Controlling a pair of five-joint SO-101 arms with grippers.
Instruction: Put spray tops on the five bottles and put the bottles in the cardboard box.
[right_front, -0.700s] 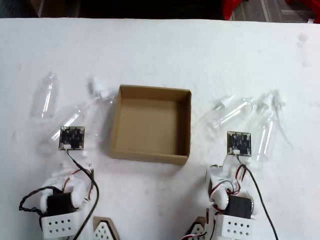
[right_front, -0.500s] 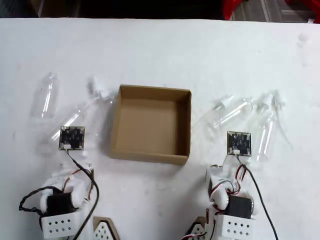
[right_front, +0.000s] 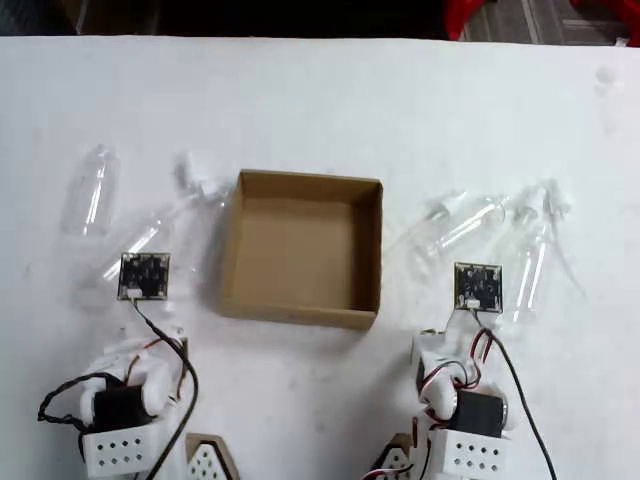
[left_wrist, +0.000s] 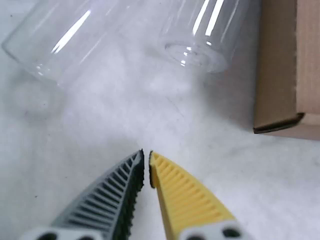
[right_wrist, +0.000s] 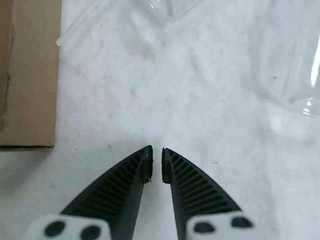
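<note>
Both pincers are clenched on nothing: left gripper (left_wrist: 146, 157) and right gripper (right_wrist: 156, 162) each have their tips pressed together over the white table (left_wrist: 90, 125). The cardboard box (right_front: 300, 312) sits open between them. A clear bottle (left_wrist: 60, 40) and a second bottle (left_wrist: 205, 35) lie just ahead of the left tips, and another bottle (right_wrist: 305, 65) lies ahead of the right ones.

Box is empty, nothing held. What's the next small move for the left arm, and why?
Probably open the left end effector: its jaws are shut on nothing, and the nearest clear bottle lies on its side ahead, beside the cardboard box; it needs an open grip first.
</note>
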